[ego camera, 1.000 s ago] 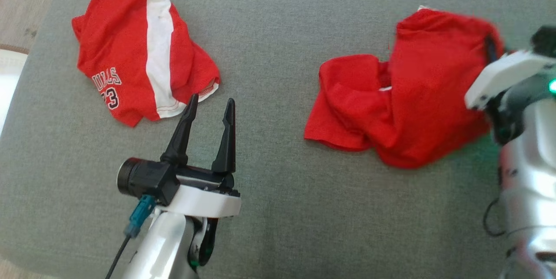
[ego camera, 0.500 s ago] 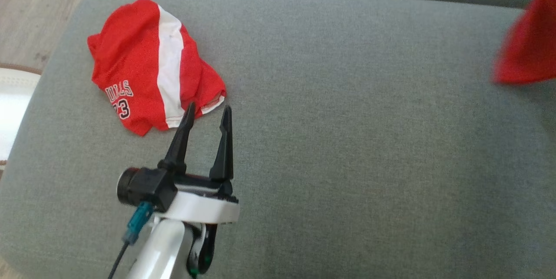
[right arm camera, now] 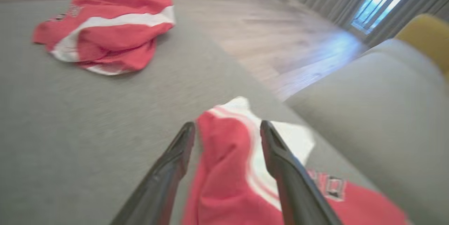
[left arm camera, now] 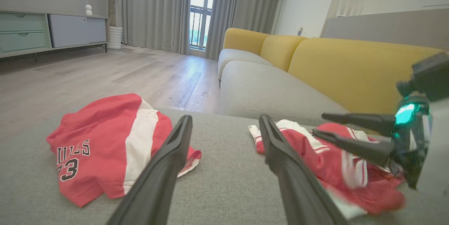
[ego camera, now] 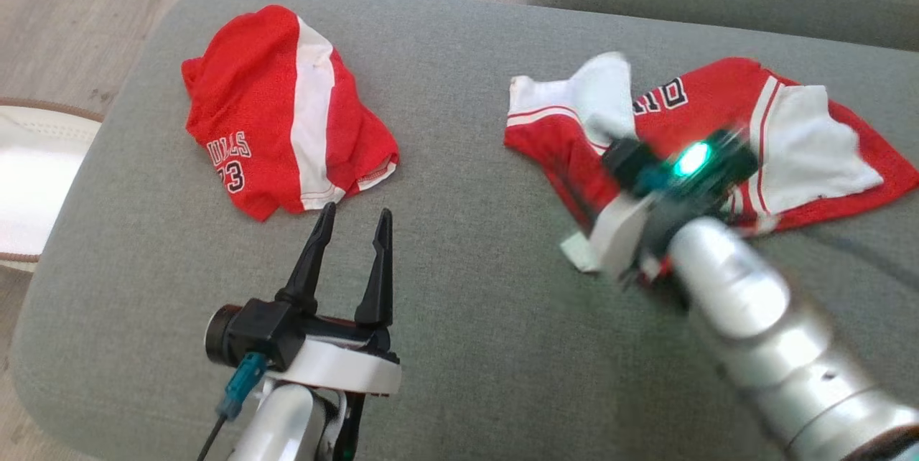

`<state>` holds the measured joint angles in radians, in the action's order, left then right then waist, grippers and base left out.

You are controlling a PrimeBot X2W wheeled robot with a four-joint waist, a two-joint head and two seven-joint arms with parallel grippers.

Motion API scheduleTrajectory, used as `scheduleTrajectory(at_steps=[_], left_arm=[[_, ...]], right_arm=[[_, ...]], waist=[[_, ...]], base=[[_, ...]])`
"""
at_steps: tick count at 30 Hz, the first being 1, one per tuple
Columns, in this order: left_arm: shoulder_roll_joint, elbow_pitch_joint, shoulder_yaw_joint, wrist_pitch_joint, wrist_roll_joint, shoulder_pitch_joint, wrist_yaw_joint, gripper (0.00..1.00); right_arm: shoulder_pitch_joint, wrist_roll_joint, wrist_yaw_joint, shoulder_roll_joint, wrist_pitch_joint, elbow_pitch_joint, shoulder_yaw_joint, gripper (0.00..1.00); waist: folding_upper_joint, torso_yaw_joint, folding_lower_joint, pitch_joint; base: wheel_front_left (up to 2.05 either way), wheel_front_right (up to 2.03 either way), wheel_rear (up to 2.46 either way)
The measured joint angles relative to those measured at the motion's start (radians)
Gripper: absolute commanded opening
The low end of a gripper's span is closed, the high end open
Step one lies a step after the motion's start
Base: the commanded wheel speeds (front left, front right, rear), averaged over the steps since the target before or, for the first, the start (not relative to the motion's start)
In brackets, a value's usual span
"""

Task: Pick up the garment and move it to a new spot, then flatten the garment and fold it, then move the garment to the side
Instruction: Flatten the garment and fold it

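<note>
The right tool [right arm camera: 227,124] stands with its two long dark fingers spread apart and nothing pinched between them. It is poised just over the crumpled red-and-white mesh basketball jersey [ego camera: 707,105], and a fold of red cloth with a white stripe lies in the gap under the fingers. That jersey sits on the right half of the grey fabric sofa seat [ego camera: 459,317], close to the far edge, with white panels turned up at both ends and black-edged lettering near its middle. The right arm is blurred in the head view, a green light [ego camera: 693,158] glowing on its wrist. Over on the left, the left tool [ego camera: 357,210] is wide open and empty, hovering above bare grey fabric. Its fingertips are just short of a second bundle, a red garment with a broad white stripe [ego camera: 258,109] and "23" printed on it, bunched near the far left corner of the seat. The two garments lie well apart. Pale wooden floor [ego camera: 86,8] runs beyond that corner, and a yellow sofa backrest [left arm camera: 350,74] rises behind
</note>
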<state>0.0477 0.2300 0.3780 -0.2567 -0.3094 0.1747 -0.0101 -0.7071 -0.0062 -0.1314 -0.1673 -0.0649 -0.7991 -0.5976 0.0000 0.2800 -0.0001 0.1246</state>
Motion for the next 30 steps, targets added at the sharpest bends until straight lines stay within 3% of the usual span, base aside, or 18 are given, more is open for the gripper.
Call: scheduleTrajectory(at_steps=[4,8,12,16,22,26,30], left_arm=[[0.0,0.011,-0.015,0.0,0.003,0.0,0.0,1.0],[0.0,0.006,-0.034,0.0,0.013,-0.002,0.0,1.0],[0.001,-0.025,-0.057,0.0,0.013,-0.021,0.0,1.0],[0.001,-0.069,-0.06,0.0,0.011,-0.029,0.0,1.0],[0.001,-0.111,-0.061,0.0,0.01,-0.029,-0.008,1.0],[0.001,-0.113,-0.058,0.0,0.011,-0.029,-0.008,1.0],[0.001,-0.112,-0.054,0.0,0.011,-0.029,-0.009,1.0]], right_arm=[[0.025,0.138,0.0,0.025,-0.021,0.008,-0.119,1.0],[0.012,0.202,0.0,0.001,-0.075,0.056,-0.111,1.0],[0.02,0.212,0.0,-0.037,-0.125,0.112,0.013,1.0],[0.077,0.166,0.0,-0.044,-0.156,0.194,0.204,1.0],[0.301,0.082,0.0,0.037,-0.165,0.351,0.499,1.0],[0.438,0.049,0.0,0.098,-0.165,0.424,0.576,1.0],[0.509,0.049,0.0,0.106,-0.164,0.463,0.615,1.0]], waist=[[0.0,-0.001,0.0,-0.012],[0.0,-0.022,0.0,-0.027],[0.0,-0.059,0.0,-0.042],[0.0,-0.104,0.0,-0.051],[0.0,-0.175,0.0,-0.047],[0.0,-0.211,0.0001,-0.037],[0.0,-0.228,0.0001,-0.028]], base=[[0.0,0.0,0.0],[0.0,0.0,0.0],[0.0,0.0,0.0],[0.0,0.0,0.0],[0.0,0.0,0.0],[0.0,0.0,0.0],[0.0,0.0,0.0]])
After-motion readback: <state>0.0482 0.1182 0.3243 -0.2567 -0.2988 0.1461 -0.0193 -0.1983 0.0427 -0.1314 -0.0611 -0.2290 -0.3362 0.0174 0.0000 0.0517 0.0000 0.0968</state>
